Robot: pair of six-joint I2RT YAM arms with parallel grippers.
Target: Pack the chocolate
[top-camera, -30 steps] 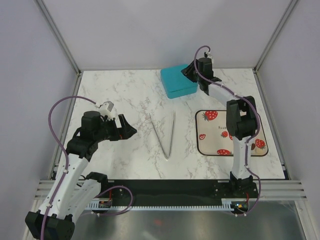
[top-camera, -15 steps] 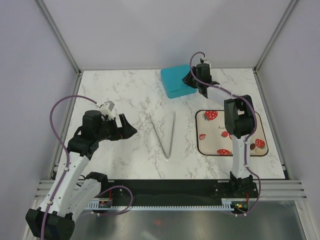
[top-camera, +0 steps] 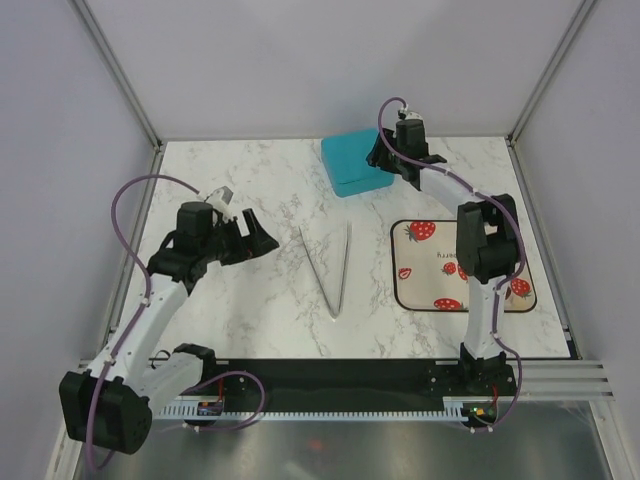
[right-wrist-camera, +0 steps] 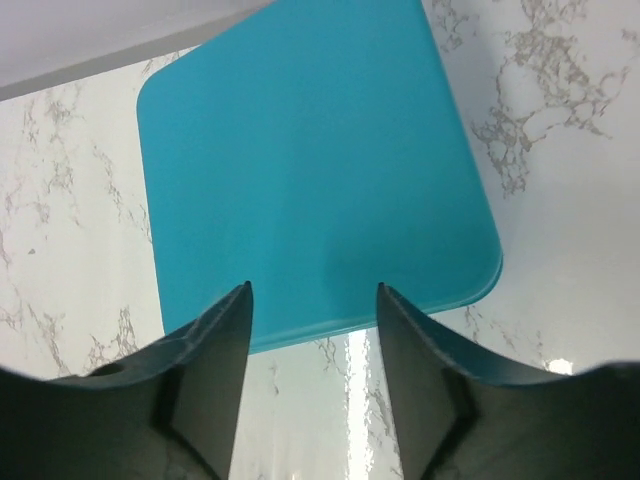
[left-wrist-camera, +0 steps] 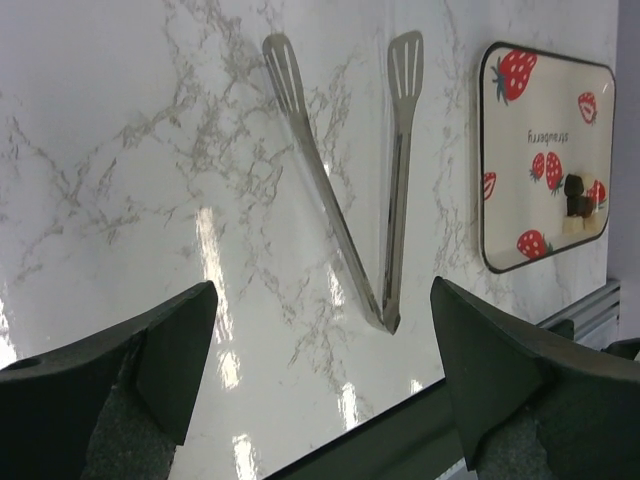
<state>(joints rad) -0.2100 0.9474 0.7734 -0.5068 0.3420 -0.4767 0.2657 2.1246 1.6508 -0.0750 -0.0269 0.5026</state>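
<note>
The chocolate point(left-wrist-camera: 576, 205), a small cluster of dark and pale pieces, lies on the strawberry-print mat point(left-wrist-camera: 545, 150) in the left wrist view; in the top view my right arm hides it. My left gripper point(top-camera: 256, 240) is open and empty, left of the metal tongs point(top-camera: 330, 265), which lie spread in a V. The left gripper point(left-wrist-camera: 322, 290) looks along the table at the tongs point(left-wrist-camera: 340, 180). My right gripper point(right-wrist-camera: 313, 288) is open with nothing between its fingers, hovering over the edge of the shut teal box point(right-wrist-camera: 310, 170), which stands at the back point(top-camera: 355, 162).
The mat point(top-camera: 430, 270) lies at the right of the marble table, under my right arm. Frame posts and white walls bound the table on three sides. A black rail runs along the near edge.
The right gripper's jaws have spread wider over the teal box edge. My left arm has moved slightly toward the back of the table, its gripper still open.
</note>
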